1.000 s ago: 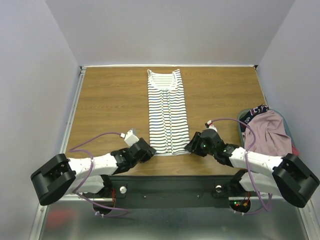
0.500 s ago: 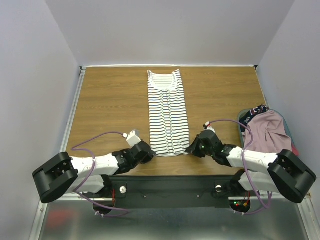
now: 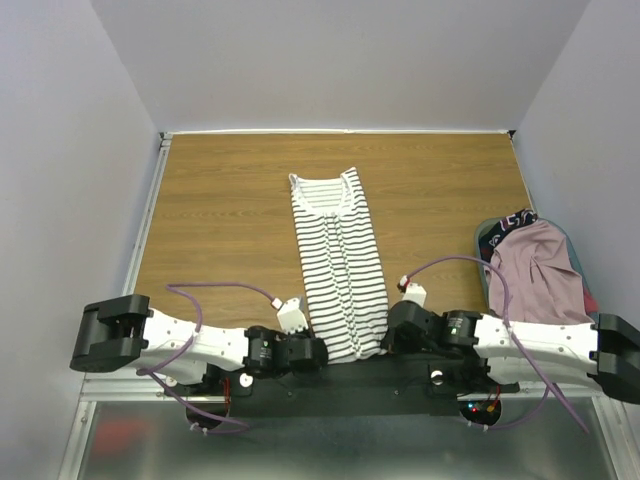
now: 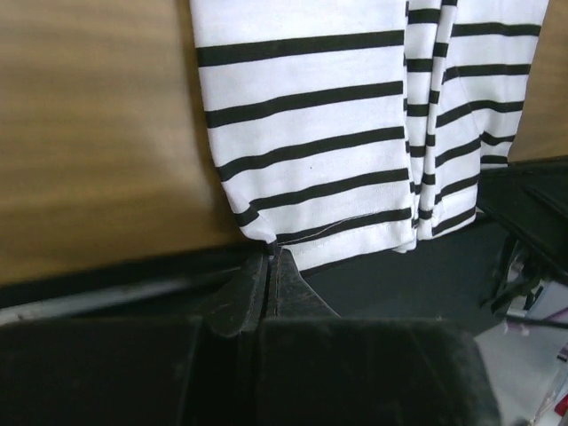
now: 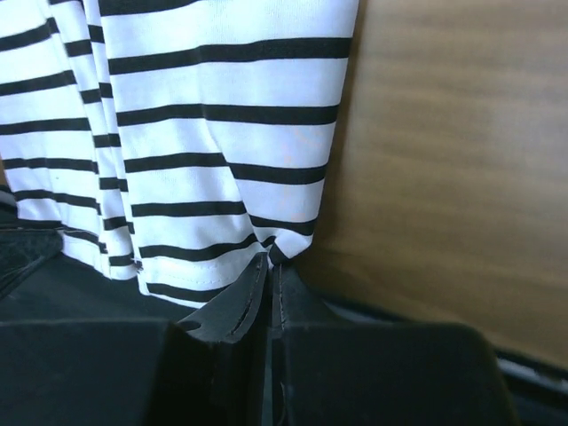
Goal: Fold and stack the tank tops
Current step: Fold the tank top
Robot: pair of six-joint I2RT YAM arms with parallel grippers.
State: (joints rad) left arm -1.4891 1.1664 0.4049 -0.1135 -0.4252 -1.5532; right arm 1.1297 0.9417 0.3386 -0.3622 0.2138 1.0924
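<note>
Left claw [image 4: 269, 262] and right claw [image 5: 269, 264] each pinch a hem corner of the striped top [image 3: 340, 260], bottom centre. Its long axis runs up-frame from them, with neither claw nearer.

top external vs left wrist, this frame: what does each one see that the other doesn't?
Top external only: the striped tank top at full length, up to its scoop neck at the far end, and the pink tank top heaped off to the right.

Left wrist only: the left gripper closed on the hem's corner, and the stitched hem hanging just past the table edge over the dark base.

Both: the striped top's near end lying on the wooden table at its near edge.
</note>
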